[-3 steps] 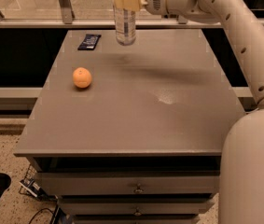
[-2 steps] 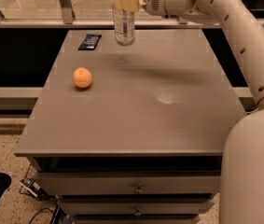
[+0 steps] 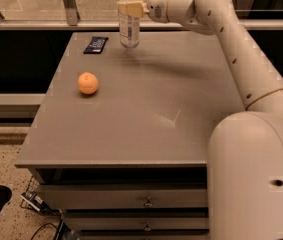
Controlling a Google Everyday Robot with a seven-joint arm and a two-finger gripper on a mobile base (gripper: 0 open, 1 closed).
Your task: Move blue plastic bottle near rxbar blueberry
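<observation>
Here my tool (image 3: 131, 8) is clamped around the upper part of the blue plastic bottle (image 3: 129, 33), upright at the far edge of the surface (image 3: 181, 99); the rxbar blueberry (image 3: 96, 44) lies flat near the bottle's base.

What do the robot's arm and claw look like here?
The arm is glossy off-white, built of thick rounded tube segments with thin seam lines at the joints and small dark screw holes. No loose cables or markings show. The claw, at the far edge of the table by the blue plastic bottle, is pale yellowish-cream.
</observation>
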